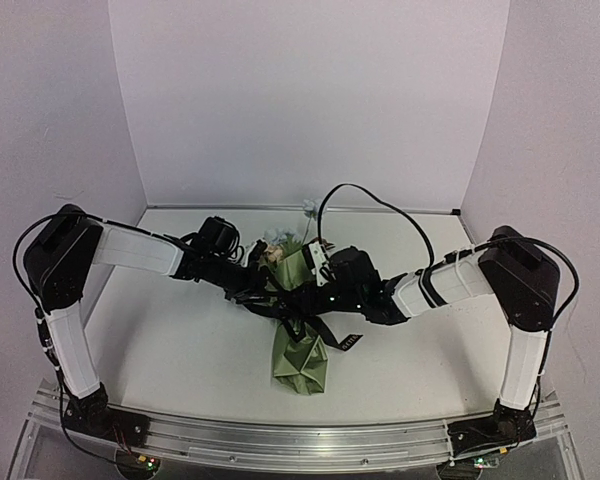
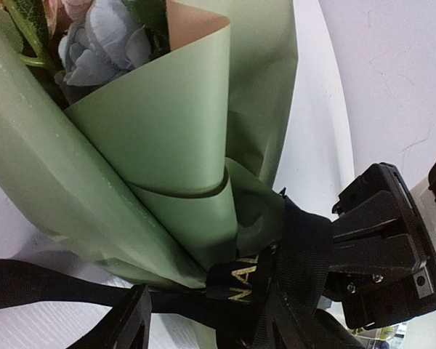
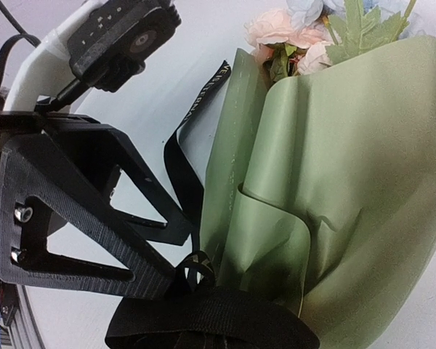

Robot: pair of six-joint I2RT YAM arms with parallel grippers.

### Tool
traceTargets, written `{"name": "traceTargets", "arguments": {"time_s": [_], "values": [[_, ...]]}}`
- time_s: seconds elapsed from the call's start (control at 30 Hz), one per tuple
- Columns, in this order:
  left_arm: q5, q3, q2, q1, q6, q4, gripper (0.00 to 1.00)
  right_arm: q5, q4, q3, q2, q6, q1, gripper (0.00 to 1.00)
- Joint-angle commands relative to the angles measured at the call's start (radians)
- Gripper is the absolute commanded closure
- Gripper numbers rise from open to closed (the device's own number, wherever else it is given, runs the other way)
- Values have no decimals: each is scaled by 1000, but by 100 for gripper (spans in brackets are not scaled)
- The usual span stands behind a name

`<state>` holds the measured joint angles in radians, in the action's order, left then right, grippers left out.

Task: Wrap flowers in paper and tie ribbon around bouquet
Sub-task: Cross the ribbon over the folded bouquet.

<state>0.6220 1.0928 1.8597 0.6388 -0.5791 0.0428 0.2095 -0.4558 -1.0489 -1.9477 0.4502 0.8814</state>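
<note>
The bouquet (image 1: 298,360) lies mid-table, an olive-green paper (image 2: 167,138) cone with its narrow end toward the arms. The flowers (image 3: 291,33), pale blue and pink, show at its far wide end. The black ribbon (image 2: 240,282) with light lettering wraps the cone's waist, and a tail (image 1: 346,341) trails to the right. My left gripper (image 2: 211,323) is open, one finger on each side of the ribbon's crossing. My right gripper (image 3: 203,323) is shut on the ribbon beside the cone, where a small loop (image 3: 197,273) sticks out. The two grippers meet at the cone's waist (image 1: 292,297).
White walls enclose the table on three sides. A pale blue flower of the bouquet sticks out toward the back wall. A black cable (image 1: 375,202) arcs above the right arm. The metal rail (image 1: 300,442) runs along the near edge.
</note>
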Motion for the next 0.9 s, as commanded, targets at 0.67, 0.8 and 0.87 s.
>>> {"name": "traceTargets", "arguments": {"time_s": [0.67,0.8,0.87], "values": [[88,75,60,2,-31,-94,72,22,-34,-30,-16,8,-2,100],[97,78,67,2,-36,-98,83,19,-33,-24,-7,12,-2,100],[94,75,60,2,-35,-99,89,19,-28,-22,-5,14,-2,100]]}}
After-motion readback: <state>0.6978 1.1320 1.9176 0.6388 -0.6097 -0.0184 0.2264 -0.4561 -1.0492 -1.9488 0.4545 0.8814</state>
